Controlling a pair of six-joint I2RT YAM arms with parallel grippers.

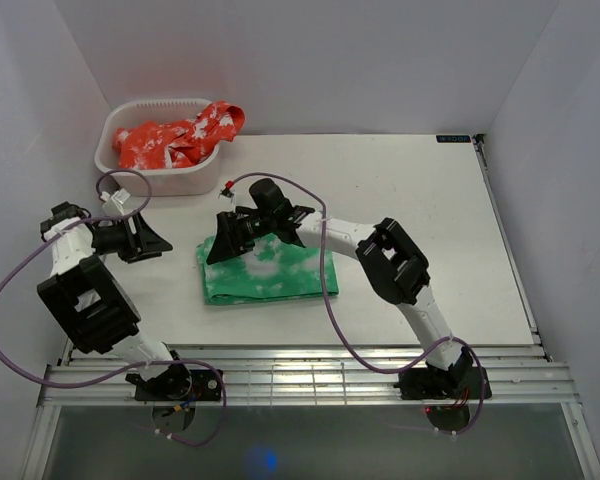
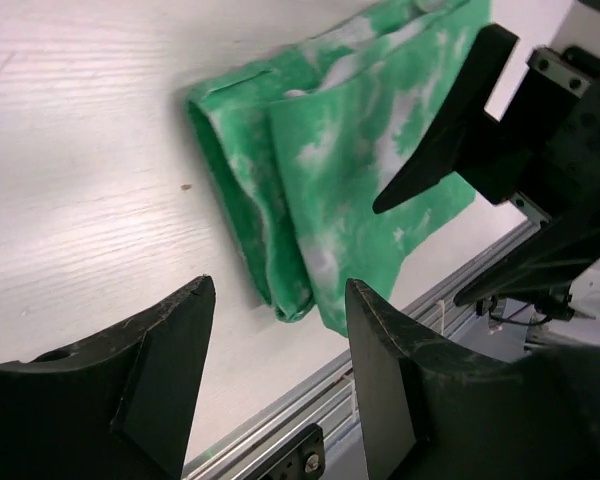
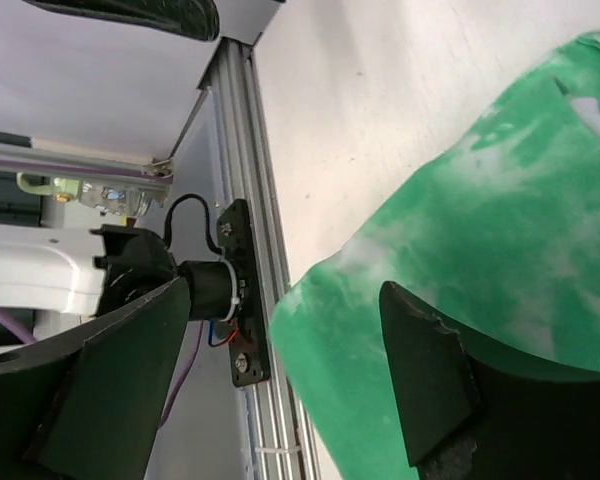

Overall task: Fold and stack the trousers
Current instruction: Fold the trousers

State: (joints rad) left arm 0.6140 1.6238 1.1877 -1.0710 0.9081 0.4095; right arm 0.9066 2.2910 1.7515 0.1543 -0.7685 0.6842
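The folded bright green fabric trousers with white blotches are lying mid-way across the white counter. The left tool is hovering spread near their left edge. The right tool is hanging spread over their far left corner, gripping nothing.

Both arms bend inward; left gripper and right gripper hold fingers apart.

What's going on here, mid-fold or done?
The green trousers lie folded into a compact rectangle on the table. Both arms' jaws stand open, holding nothing: the right over the trousers' back-left corner, the left off to their left. A red garment sits in the white basket at back left.
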